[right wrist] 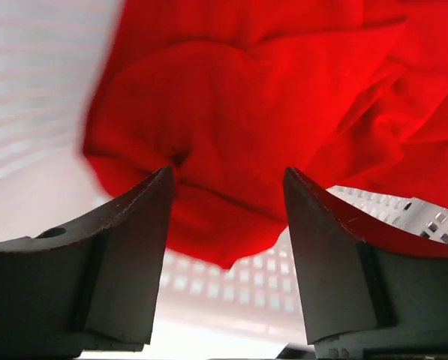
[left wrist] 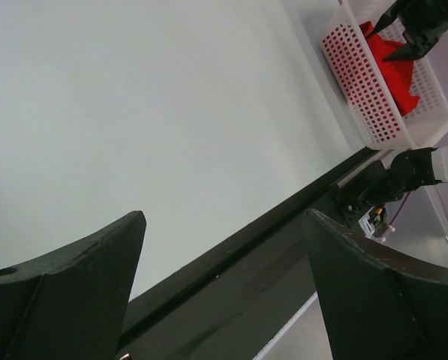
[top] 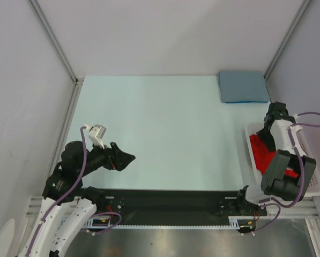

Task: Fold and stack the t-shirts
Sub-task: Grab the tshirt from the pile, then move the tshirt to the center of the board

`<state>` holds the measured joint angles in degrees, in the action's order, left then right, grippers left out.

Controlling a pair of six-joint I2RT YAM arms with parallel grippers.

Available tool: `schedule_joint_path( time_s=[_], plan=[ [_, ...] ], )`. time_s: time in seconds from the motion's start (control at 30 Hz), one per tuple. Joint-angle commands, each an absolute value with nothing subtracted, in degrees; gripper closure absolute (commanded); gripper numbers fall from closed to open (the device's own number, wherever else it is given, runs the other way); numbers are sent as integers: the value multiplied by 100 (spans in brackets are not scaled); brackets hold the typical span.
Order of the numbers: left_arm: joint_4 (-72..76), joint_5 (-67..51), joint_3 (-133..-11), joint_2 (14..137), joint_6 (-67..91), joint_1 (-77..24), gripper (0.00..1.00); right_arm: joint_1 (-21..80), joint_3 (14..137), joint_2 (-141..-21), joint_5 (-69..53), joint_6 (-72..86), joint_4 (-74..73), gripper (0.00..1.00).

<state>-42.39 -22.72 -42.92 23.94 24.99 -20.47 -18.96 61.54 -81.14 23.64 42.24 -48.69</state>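
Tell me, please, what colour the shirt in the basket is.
The shirt is red, clearest in the right wrist view.

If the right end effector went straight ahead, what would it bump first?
The right end effector would likely meet the red shirt first, bunched in the basket.

Soft, even light falls from overhead on the pale surface (top: 160, 134) and leaves hardly a shadow, the top view staying sharp throughout, while up close in the right wrist view the red t-shirt (right wrist: 246, 112) glows oversaturated and the basket (right wrist: 28, 75) mesh on the left smears into white glare.
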Motion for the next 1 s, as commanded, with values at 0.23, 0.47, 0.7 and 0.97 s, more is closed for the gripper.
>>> schedule_joint_path(
  time_s=[0.23,0.47,0.7,0.97],
  plan=[
    [-4342,-2189,-4368,2681,2487,-2013,9,-2408,5475,-9043,2874,4412,-3841,51],
    [-3939,-2101,-4596,2786,2610,-2013,21,-2470,6344,-8202,3593,4306,-4648,100],
    [-3832,-2214,-4869,3172,2628,-2013,17,-1804,7908,-7137,3507,4351,-4931,100],
    [-3919,-2435,-5062,3305,2865,-2013,14,2276,9403,-7172,4155,3280,-3851,100]
  ],
)
